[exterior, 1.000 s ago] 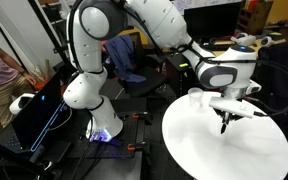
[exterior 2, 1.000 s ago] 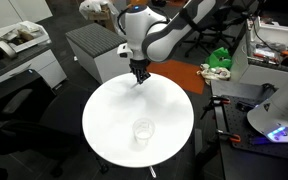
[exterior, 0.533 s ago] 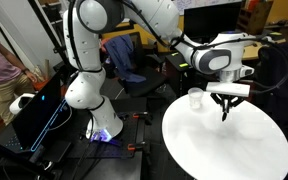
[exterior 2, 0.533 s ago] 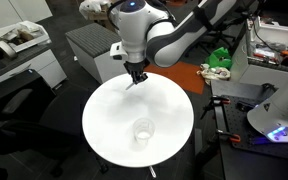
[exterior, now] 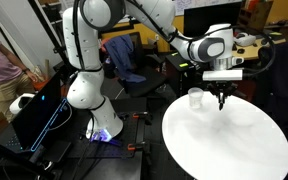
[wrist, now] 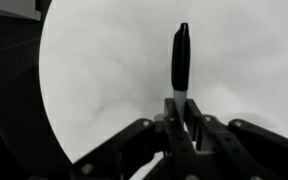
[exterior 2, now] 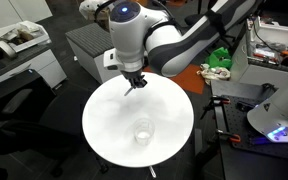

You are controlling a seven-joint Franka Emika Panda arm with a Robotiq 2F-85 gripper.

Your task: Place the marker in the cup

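Lifted and carried sideways since a second ago, the thin black stick-shaped marker (wrist: 181, 60) hangs above the tabletop. One end is clamped between the narrowly closed jaws of the dark Robotiq gripper (exterior: 221, 99), and the free end points down. In an exterior view the gripper hovers over the far part of the round white table (exterior 2: 104, 125), apart from the small translucent whitish cup (exterior 2: 142, 131), which stands upright on the table. The white arm (exterior: 84, 45) rises from its base and arches across to the table, wrist tilted slightly off straight down.
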